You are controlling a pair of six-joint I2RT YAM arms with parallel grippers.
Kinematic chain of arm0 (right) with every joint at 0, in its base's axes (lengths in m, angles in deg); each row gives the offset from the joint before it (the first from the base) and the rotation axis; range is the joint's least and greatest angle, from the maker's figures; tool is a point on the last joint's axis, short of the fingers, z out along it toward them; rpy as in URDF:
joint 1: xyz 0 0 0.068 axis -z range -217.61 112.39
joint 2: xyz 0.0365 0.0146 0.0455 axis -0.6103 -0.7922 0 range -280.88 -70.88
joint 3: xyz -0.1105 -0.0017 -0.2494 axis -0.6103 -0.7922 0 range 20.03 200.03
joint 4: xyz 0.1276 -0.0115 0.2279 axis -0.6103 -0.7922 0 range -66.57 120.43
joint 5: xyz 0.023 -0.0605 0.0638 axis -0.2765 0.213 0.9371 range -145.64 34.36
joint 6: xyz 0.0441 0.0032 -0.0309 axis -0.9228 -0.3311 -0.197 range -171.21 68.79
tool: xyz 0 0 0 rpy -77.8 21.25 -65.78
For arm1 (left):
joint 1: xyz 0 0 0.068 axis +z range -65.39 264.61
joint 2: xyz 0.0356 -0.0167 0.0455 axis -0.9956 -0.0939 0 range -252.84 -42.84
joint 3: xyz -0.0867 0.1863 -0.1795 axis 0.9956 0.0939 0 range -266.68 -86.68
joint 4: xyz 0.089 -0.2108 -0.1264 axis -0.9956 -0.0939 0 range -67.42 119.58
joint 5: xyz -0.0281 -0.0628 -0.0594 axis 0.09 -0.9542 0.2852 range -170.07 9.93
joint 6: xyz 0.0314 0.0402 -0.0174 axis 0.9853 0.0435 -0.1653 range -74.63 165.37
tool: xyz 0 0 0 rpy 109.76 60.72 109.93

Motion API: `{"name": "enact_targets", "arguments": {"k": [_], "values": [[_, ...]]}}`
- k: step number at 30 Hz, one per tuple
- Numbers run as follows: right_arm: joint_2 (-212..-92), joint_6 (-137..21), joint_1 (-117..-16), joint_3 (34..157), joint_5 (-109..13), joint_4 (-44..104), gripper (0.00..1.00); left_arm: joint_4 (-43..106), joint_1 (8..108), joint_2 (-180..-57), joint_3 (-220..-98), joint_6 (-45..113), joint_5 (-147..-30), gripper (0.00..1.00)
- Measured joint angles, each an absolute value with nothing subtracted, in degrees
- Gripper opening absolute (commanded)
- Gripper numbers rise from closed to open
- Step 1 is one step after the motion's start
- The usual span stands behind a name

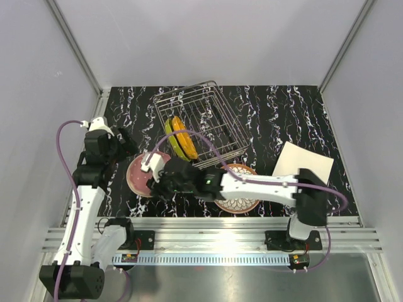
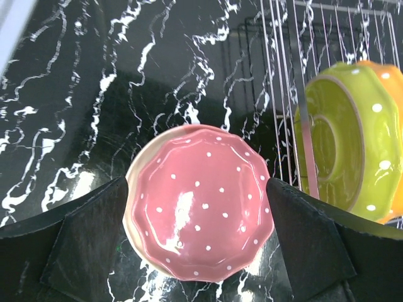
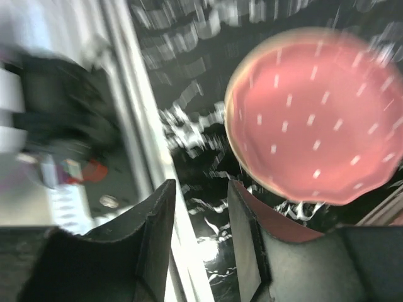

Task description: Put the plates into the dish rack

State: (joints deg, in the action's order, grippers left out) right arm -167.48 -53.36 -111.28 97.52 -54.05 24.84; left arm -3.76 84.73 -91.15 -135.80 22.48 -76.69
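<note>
Dish rack (image 1: 220, 126) holding lime-green plate (image 2: 352, 157), orange plate (image 2: 390, 82), left gripper (image 2: 196, 207) spread, right gripper (image 3: 201, 195) spread

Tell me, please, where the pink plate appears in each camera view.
Top external: the pink plate lies left of centre, in front of the rack.
Left wrist: lower centre, seen whole.
Right wrist: upper right, blurred.
Shared landmark: the black marbled table beneath it in every view.

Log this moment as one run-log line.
left gripper: open, facing pink plate; right gripper: open, beside it; dish rack: lime-green plate, orange plate standing inside; pink plate: on table
</note>
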Motion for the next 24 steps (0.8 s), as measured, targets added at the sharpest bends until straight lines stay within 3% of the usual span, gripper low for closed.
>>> {"name": "enact_targets", "arguments": {"k": [9, 24], "values": [[-184.6, -51.8, -111.3, 100.4, -56.2, 21.5, 0.49, -3.8, 85.5, -88.5, -135.8, 22.4, -75.1, 0.99], [-192.1, -48.6, -111.4, 112.6, -61.8, 20.7, 0.53, -4.1, 85.5, -88.1, -135.7, 22.2, -74.6, 0.99]]}}
